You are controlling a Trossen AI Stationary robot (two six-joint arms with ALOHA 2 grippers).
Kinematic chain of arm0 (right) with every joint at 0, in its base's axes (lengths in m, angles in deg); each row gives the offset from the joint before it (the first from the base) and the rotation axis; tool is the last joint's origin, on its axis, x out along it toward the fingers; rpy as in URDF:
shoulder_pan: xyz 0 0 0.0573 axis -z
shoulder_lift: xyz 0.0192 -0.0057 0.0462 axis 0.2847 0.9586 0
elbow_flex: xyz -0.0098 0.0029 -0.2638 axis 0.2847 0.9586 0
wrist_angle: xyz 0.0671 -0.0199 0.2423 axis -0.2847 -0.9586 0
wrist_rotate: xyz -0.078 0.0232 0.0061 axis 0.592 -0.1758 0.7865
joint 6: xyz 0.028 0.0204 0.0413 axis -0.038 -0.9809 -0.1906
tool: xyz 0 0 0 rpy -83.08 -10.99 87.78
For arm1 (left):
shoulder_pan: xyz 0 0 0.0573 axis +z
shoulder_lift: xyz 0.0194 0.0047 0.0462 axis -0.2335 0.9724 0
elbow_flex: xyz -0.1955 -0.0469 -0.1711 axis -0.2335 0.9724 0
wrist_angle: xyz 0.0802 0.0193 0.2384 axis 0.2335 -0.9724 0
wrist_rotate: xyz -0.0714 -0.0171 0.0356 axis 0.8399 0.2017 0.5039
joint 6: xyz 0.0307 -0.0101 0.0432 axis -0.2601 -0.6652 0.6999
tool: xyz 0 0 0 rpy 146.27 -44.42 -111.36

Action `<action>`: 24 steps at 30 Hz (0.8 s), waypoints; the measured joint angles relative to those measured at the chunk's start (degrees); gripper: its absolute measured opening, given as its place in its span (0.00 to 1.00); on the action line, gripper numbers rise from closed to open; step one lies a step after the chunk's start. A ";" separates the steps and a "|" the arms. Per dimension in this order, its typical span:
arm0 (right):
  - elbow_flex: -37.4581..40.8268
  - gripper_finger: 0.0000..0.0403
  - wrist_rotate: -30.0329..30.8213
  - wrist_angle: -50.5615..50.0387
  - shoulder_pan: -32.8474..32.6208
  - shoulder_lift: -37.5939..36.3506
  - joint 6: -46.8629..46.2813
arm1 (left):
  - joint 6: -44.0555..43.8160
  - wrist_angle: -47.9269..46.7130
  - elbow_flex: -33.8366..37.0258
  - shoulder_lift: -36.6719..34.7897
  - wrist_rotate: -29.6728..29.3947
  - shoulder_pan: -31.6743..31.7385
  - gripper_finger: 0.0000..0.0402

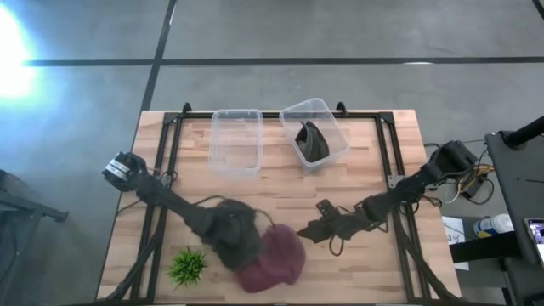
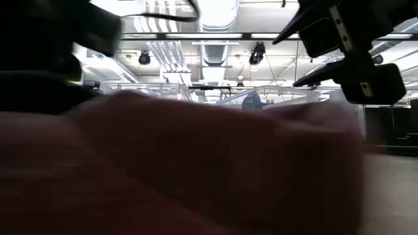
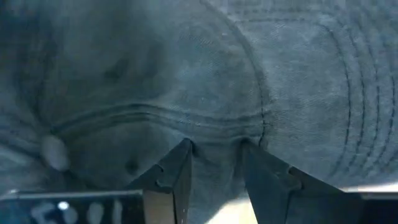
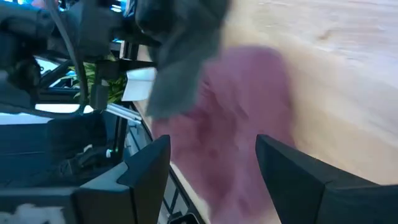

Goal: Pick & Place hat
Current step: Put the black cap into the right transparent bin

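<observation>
A dark grey cap [image 1: 238, 236] hangs in my left gripper [image 3: 217, 148] near the table's near edge and fills the left wrist view. In the high view its edge overlaps a maroon hat [image 1: 277, 260] that is held up off the wood with it. That maroon hat also fills the foreground of the low view [image 2: 196, 170]. My right gripper [image 1: 304, 231] is open and hovers just right of the maroon hat. Its fingers point toward the table's left, and the maroon hat [image 4: 242, 118] lies ahead of them. Another dark hat [image 1: 311, 141] sits inside the right clear bin. My left gripper is shut on the grey cap's fabric beside a stitched seam [image 3: 214, 132], pinched between the two fingertips [image 3: 184, 155]. The cap hangs [image 4: 186, 56] below and around the gripper.
Two clear plastic bins stand at the far side: an empty one [image 1: 236, 141] on the left and a tilted one [image 1: 337, 124] holding the dark hat. A small green plant [image 1: 189, 265] sits near the near left corner. Bare wood lies between the bins and the hats.
</observation>
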 joint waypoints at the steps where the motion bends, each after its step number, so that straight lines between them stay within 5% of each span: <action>1: -0.72 0.58 -0.01 0.08 -0.02 0.80 -0.05 | -0.39 4.15 1.17 -0.02 -0.39 1.17 0.33; 9: -3.77 0.58 -0.80 0.18 -0.06 5.44 -4.89 | -0.56 24.81 3.03 0.00 -9.68 12.44 0.33; 17: -4.51 0.58 -2.91 0.12 -0.08 4.13 -6.11 | 9.16 21.65 -1.83 -0.27 -10.65 15.27 0.33; 24: -6.28 0.58 -2.98 0.11 -0.06 7.53 -10.15 | 12.35 17.71 -1.55 -0.30 -18.90 15.08 0.33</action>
